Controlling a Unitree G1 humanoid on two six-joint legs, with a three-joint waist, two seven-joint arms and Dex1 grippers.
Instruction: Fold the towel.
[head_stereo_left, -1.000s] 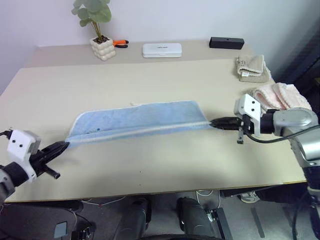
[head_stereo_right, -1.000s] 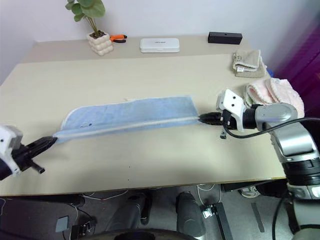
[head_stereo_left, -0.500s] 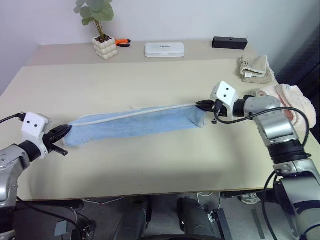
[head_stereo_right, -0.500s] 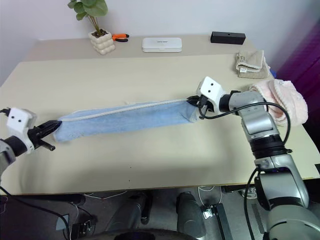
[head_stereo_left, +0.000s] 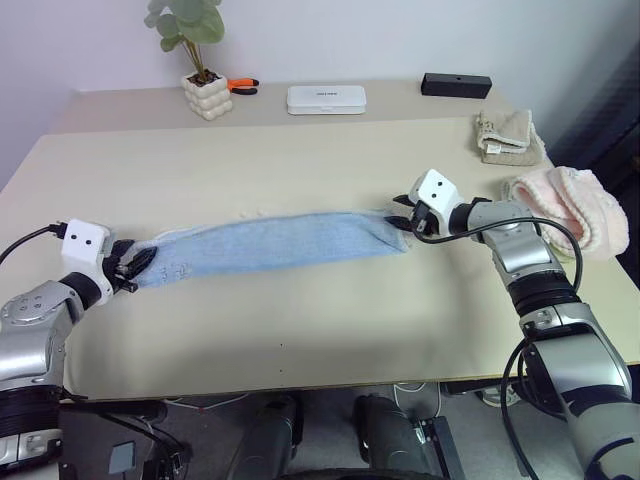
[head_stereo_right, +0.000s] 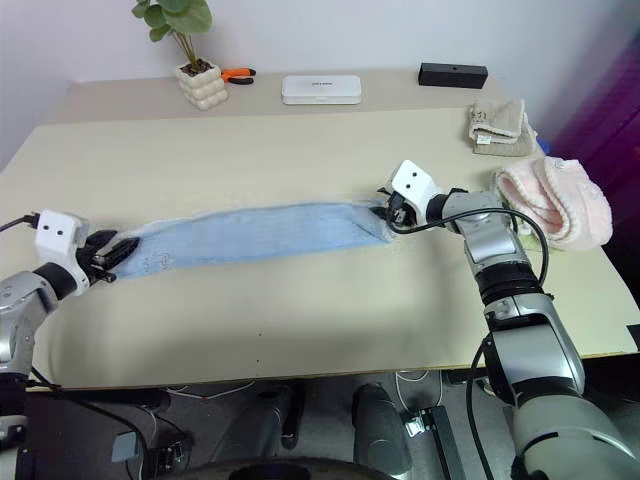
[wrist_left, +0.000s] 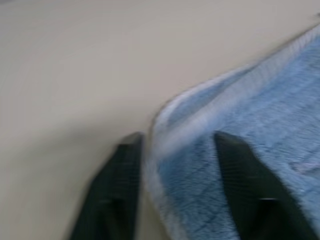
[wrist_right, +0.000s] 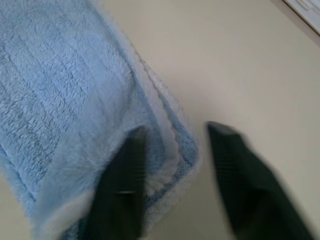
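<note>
The light blue towel (head_stereo_left: 275, 243) lies on the table (head_stereo_left: 300, 320) as a long narrow strip, doubled over lengthwise, with its pale edging at the far side. My left gripper (head_stereo_left: 135, 268) is at the strip's left end, open, its fingers (wrist_left: 127, 160) standing either side of the towel's corner (wrist_left: 200, 120). At the right end my right gripper (head_stereo_left: 402, 212) is open too, and the towel's layered edge (wrist_right: 165, 135) lies loose between its fingers (wrist_right: 227, 160).
Along the table's back stand a potted plant (head_stereo_left: 205, 95), orange-handled pliers (head_stereo_left: 240, 86), a white case (head_stereo_left: 326, 98) and a black box (head_stereo_left: 455, 85). A beige folded towel (head_stereo_left: 508, 135) and a fluffy pink towel (head_stereo_left: 570, 205) lie at the right edge.
Both grippers carried the towel's near edge forward over the far edge, halving its width. They were shut on its ends and now stand open, with the towel resting on the table.
</note>
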